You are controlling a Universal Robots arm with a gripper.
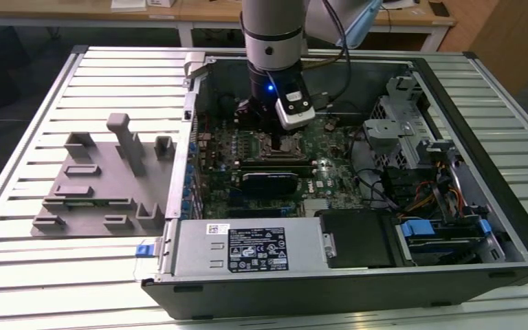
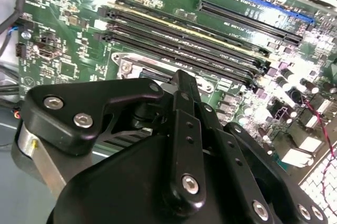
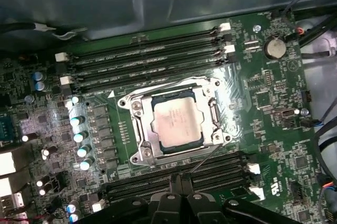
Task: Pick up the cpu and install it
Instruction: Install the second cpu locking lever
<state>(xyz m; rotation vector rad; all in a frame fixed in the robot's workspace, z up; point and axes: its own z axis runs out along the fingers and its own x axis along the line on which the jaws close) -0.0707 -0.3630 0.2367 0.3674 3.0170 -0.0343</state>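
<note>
CPU, the small flat square chip with a shiny silver-grey metal top (image 3: 176,122), lies flat inside the metal-framed socket (image 3: 138,129) on the green motherboard (image 3: 274,103), between two banks of long black memory slots (image 3: 142,58). As far as I can judge, the carrying and placing are done: the chip looks squarely seated, with its top level against the frame around it. What I cannot judge is whether the socket's retention is locked down; a thin wire lever (image 3: 202,160) runs along one edge of the frame, and its state is unclear to me.

My gripper (image 3: 181,184) hangs above the board, just beside the socket, and holds nothing that I can see. In the first wrist view the two black fingertips appear drawn close together, clear of the chip, so I take them as closed on nothing.

The first wrist view gives me the chip and socket plainly. In the second wrist view my own black linkage (image 2: 184,145) covers most of that spot, leaving a corner of the socket frame and the slots beyond. The exterior view adds the wider setting: my arm (image 1: 271,41) reaching down into the open black computer case (image 1: 356,282), and a grey plastic fixture (image 1: 99,185) lying well apart on the slatted table (image 1: 25,275) towards the exterior view's left.
</note>
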